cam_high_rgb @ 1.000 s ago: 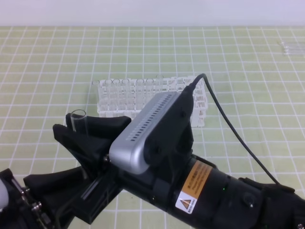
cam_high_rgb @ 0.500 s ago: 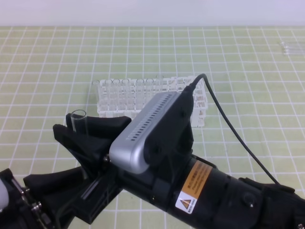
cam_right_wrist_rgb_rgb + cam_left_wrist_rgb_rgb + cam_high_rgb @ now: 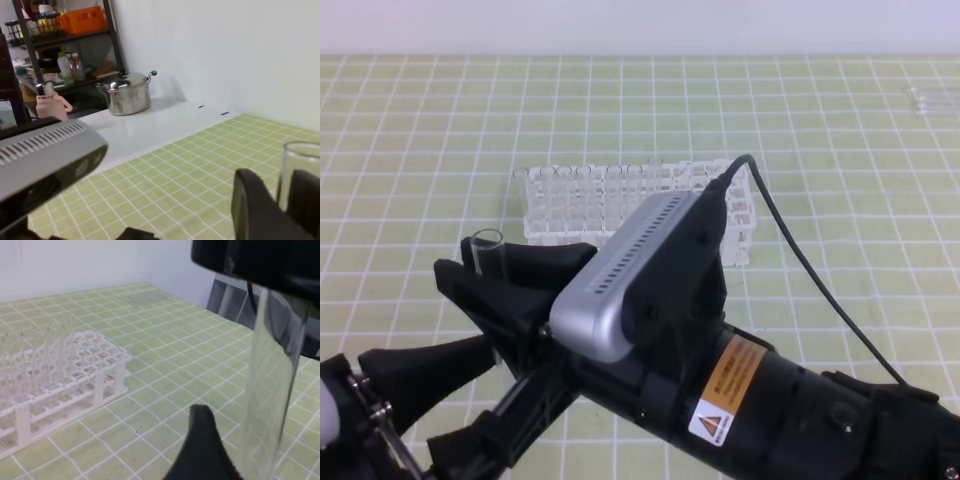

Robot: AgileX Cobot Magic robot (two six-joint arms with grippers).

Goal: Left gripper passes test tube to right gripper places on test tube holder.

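While left gripper [image 3: 450, 400] gapes wide, right gripper [image 3: 500, 280] clamps test tube [image 3: 488, 250].

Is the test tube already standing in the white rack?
No, the test tube is up between the right gripper's fingers, well short of the rack.
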